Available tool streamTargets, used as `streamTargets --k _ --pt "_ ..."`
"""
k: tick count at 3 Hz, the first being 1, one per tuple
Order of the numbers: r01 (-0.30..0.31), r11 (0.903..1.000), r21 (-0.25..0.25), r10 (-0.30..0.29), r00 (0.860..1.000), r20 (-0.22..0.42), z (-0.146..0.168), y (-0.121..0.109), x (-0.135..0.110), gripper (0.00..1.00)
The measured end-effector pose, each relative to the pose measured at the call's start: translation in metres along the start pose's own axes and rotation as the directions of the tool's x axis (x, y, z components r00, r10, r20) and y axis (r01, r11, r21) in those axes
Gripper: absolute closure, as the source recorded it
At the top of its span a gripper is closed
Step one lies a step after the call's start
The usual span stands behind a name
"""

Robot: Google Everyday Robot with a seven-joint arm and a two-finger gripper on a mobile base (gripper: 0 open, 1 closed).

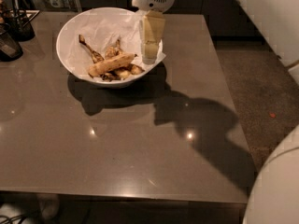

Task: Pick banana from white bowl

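The white bowl [70, 55] stands at the table's far left, lined with crumpled white paper. The banana [110, 64] lies in its middle, pale yellow-tan and plump, slanting up to the right. Smaller dark brown peel pieces [122, 72] lie around it, and a thin dark stem piece [88, 49] points up to the left. My gripper [150, 55] hangs from its white wrist over the bowl's right rim, just right of the banana's upper end and apart from it.
Dark containers [14, 31] stand at the table's far left corner. The grey table [140, 139] spreads toward me, with its right edge by the speckled floor [261, 87]. Part of my white body [275, 185] fills the lower right corner.
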State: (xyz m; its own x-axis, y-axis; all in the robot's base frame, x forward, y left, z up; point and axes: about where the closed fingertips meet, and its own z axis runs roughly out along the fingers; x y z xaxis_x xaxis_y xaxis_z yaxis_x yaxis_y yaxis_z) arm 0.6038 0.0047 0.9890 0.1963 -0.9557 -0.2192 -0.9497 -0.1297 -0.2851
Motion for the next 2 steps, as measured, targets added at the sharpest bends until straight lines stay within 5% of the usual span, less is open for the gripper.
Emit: streamTargets --k 2 --pt "0.058 0.9982 -0.017 -0.058 0.998 -0.017 0.029 -0.009 -0.038 0.0"
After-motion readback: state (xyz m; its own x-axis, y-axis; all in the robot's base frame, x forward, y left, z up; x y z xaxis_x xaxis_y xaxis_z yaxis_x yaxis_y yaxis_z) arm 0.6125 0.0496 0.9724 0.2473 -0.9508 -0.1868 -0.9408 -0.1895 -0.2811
